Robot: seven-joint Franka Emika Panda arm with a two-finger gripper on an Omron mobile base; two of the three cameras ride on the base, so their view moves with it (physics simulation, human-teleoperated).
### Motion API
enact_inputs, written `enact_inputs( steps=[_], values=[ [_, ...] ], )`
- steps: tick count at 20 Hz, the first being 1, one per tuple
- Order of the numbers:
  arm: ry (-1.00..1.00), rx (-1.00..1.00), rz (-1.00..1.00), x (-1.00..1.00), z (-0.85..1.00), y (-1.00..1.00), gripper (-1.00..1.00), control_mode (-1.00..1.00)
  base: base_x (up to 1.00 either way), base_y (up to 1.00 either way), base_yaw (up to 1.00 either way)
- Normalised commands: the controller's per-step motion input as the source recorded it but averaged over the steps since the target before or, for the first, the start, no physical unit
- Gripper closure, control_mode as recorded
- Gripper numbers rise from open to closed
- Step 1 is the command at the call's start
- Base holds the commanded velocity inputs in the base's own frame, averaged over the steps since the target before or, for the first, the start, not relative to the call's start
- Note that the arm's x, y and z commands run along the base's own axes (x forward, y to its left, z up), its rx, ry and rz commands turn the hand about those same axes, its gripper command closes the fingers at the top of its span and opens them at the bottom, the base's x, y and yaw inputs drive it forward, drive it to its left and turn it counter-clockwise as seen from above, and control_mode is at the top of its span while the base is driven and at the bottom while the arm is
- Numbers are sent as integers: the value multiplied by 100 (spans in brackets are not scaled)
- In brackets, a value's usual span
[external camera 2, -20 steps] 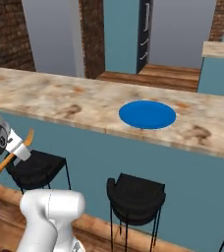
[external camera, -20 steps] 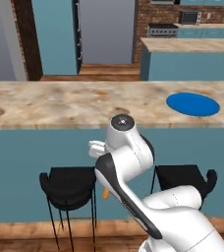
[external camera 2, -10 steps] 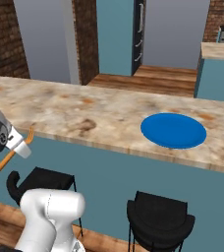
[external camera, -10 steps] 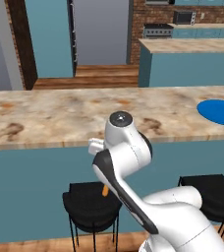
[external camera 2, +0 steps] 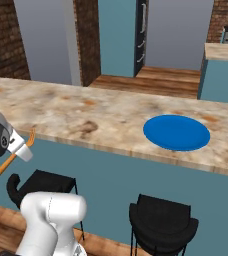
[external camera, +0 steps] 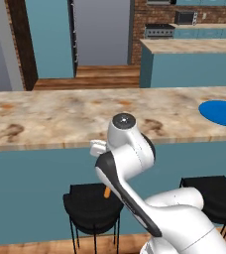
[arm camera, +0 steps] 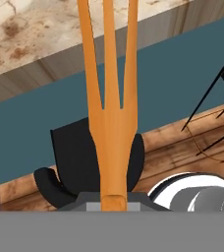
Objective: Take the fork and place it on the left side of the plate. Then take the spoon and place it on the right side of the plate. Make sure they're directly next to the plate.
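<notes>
A long counter with a mottled beige-and-brown stone-look top (external camera 2: 86,115) and teal front panels runs across both base views. One flat, round, bright blue plate (external camera 2: 176,132) lies directly on it, close to the near edge; in the left base view that plate (external camera: 223,112) sits at the counter's far right.

My two base cameras sit behind the arm, left and right, looking forward and down across the marble bench (external camera: 60,116). Both catch the blue plate (external camera 2: 176,132) and the black stools (external camera 2: 161,222) below. My hand camera looks along the fork (arm camera: 110,103) from very close, facing the bench edge and a stool.
</notes>
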Motion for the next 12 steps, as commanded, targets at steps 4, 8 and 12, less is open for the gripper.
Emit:
enact_inputs(
  steps=[4, 8, 12],
  values=[
    [0, 0, 0, 0, 0, 0, 100, 100, 0, 0, 0],
    [0, 0, 0, 0, 0, 0, 100, 100, 0, 0, 0],
    [0, 0, 0, 0, 0, 0, 100, -100, 0, 0, 0]
  ],
)
